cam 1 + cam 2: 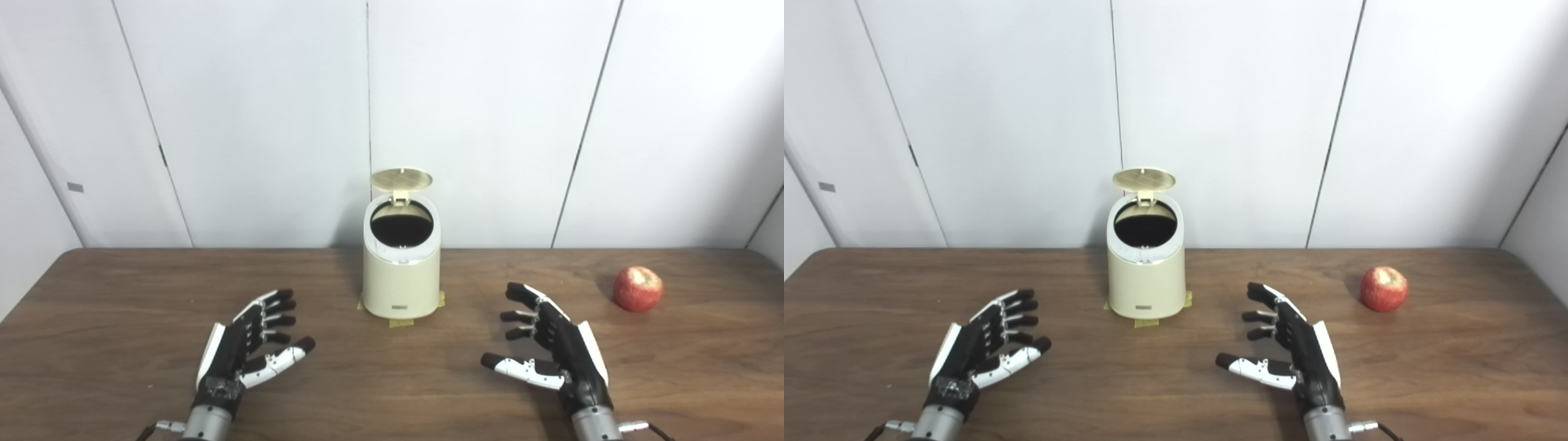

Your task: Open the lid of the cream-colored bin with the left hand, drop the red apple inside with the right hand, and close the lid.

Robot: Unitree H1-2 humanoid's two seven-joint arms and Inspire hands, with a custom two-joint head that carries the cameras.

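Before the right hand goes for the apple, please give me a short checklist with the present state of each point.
1. Lid of the cream-colored bin is up, opening uncovered: ok.
2. Red apple lies free on the table, right of the bin: ok.
3. Right hand open, holding nothing: ok.
4. Left hand open and apart from the bin: ok.
5. Nothing lies between right hand and apple: ok.
6. Bin is empty inside: cannot tell, too dark.

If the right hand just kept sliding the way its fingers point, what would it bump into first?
Probably the bin. The right hand lies open with its fingers aimed forward and inward, toward the bin's base, away from the apple. Depth is hard to judge, so it might only graze the bin's side.
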